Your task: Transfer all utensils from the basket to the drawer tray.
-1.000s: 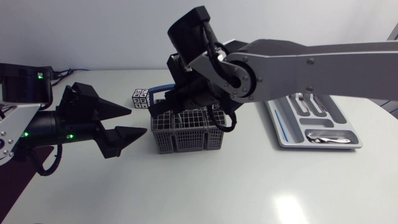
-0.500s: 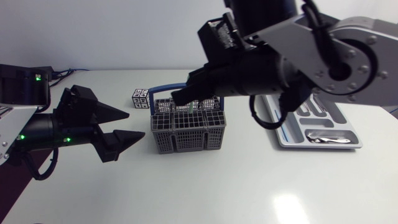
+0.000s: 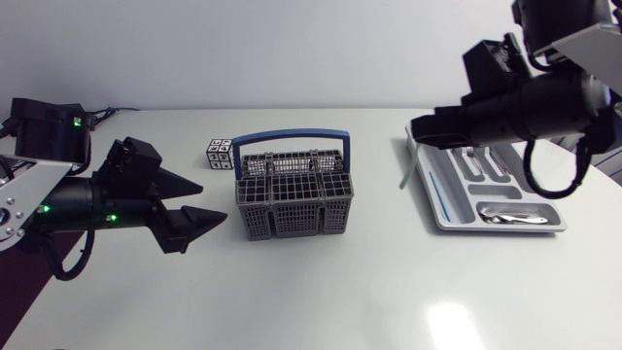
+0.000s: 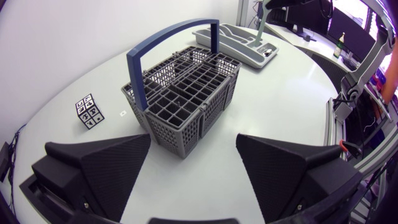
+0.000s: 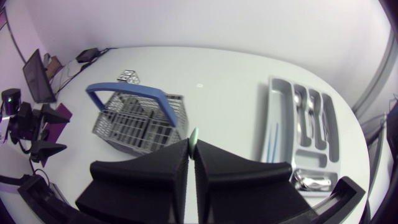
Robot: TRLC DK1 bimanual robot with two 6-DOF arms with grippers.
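Mid-table, basket [image 3: 292, 219]; just behind its left corner, cube [image 3: 219, 154]; left of basket, apart from it, left gripper [image 3: 212, 199]; far right, drawer tray [image 3: 457, 227], cutlery [image 3: 510, 216] inside; above tray's left rim, right gripper [image 3: 416, 131], utensil [image 3: 405, 167] pinched, hanging down

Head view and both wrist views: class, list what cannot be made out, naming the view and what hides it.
1. Green utensil: its type. The right tool covers its upper end in the head view, and the right wrist view shows only its tip.
2. Basket: whether utensils lie inside. Its grid walls hide that in the head view.
3. Tray: its far end, behind the right arm in the head view.
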